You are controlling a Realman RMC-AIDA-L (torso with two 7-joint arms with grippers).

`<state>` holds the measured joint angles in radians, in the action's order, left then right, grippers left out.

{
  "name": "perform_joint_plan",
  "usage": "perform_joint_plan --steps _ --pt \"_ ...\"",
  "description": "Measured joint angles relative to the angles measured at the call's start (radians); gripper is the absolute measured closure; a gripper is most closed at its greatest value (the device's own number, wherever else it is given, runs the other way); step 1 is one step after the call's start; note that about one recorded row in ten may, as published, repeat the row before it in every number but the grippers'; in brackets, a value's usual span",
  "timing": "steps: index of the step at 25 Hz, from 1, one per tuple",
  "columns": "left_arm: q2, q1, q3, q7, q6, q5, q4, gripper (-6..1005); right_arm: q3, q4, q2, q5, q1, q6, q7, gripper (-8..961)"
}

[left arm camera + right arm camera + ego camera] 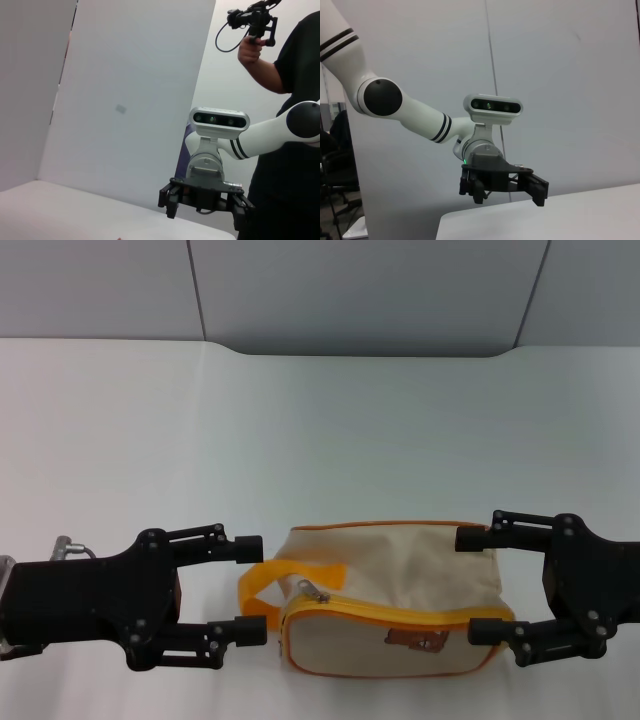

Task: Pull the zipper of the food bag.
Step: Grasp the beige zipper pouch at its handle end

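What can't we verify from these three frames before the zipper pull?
- Soft beige fabric food bag: seen only in the head view; neither wrist view shows it. Its far side is hidden by its own body.
- Orange-yellow zipper band: its right end runs behind the open right gripper.
- Small silver pull tab: too small to tell its orientation.
- Open left gripper: arm cut off by the head view's left edge.

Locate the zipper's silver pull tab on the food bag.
In the head view the pull tab sits at the bag's left end, beside the orange loop handle, nearest the open left gripper.
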<state>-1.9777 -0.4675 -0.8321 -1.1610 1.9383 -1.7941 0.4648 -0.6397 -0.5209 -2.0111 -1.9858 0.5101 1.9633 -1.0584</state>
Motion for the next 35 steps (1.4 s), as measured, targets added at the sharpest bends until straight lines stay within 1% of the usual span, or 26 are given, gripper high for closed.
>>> perform_joint_plan --steps 12,24,26,29,30,32,35 --pt "0.0 -0.01 0.002 -0.005 -0.002 -0.023 0.0 208 0.0 -0.001 -0.002 -0.001 -0.002 0.0 0.0 111" --pt "0.002 0.0 0.002 -0.006 -0.025 -0.051 -0.006 218 0.0 -0.001 -0.003 -0.001 -0.002 -0.001 0.0 110" --pt "-0.004 0.002 0.003 -0.006 -0.055 -0.075 -0.009 220 0.0 -0.001 -0.003 -0.001 -0.003 -0.001 0.0 110" --pt "-0.019 0.008 0.006 -0.012 -0.124 -0.118 -0.01 223 0.0 -0.001 -0.003 -0.001 -0.004 -0.001 0.0 110" --pt "-0.028 0.012 0.005 -0.015 -0.164 -0.135 -0.01 224 0.0 -0.001 -0.003 -0.001 -0.004 -0.001 0.0 110" --pt "-0.036 0.013 0.002 -0.017 -0.192 -0.147 -0.011 226 0.0 -0.001 -0.003 -0.001 -0.004 -0.001 0.0 110" --pt "-0.06 0.01 0.0 -0.018 -0.259 -0.17 -0.012 228 0.0 -0.001 -0.003 -0.001 -0.005 -0.002 0.0 110"
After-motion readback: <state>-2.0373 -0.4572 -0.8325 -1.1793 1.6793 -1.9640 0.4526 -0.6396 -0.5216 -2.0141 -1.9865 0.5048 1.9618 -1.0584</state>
